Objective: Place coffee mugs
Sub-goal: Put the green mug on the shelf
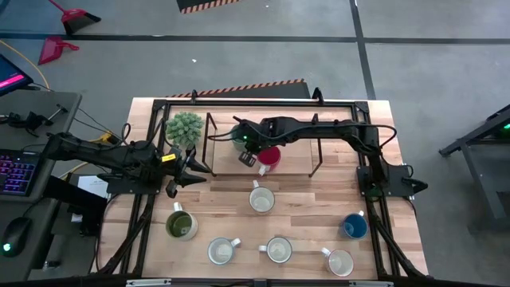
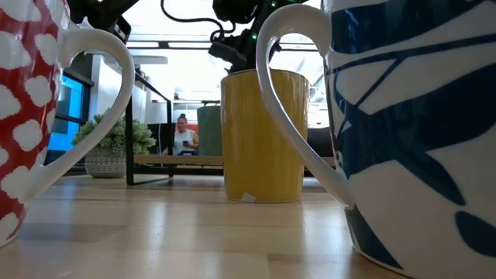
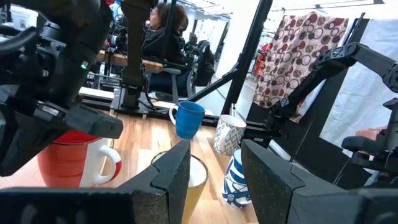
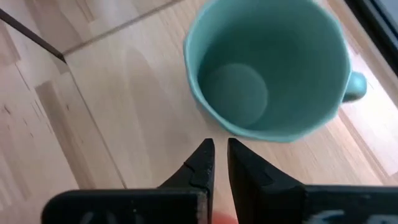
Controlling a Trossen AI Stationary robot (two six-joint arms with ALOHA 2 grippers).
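The wooden bench [image 1: 319, 215] carries a black rack frame [image 1: 319, 143] across its far half, with mugs strung out over the open near half. The right arm reaches from the bench's right edge over the rack; its claw [image 4: 216, 158], fingers pressed almost together and holding nothing, hangs just beside the rim of the teal-green mug [image 4: 267, 68], which stands upright inside the rack. The red mug [image 1: 269, 158] stands just beside that claw, toward the near side. The left arm waits at the bench's left edge, its claw [image 1: 185, 177] spread and empty, near the spiky potted plant [image 1: 184, 127].

Bare wood separates the rest: a white mug [image 1: 261, 199] at centre, the olive-green mug [image 1: 180, 225] left of it, the blue mug [image 1: 355, 226] toward the right edge, and three pale mugs [image 1: 279, 250] in a row along the near edge, all well apart.

A seated person [image 2: 184, 139] shows in the room beyond.
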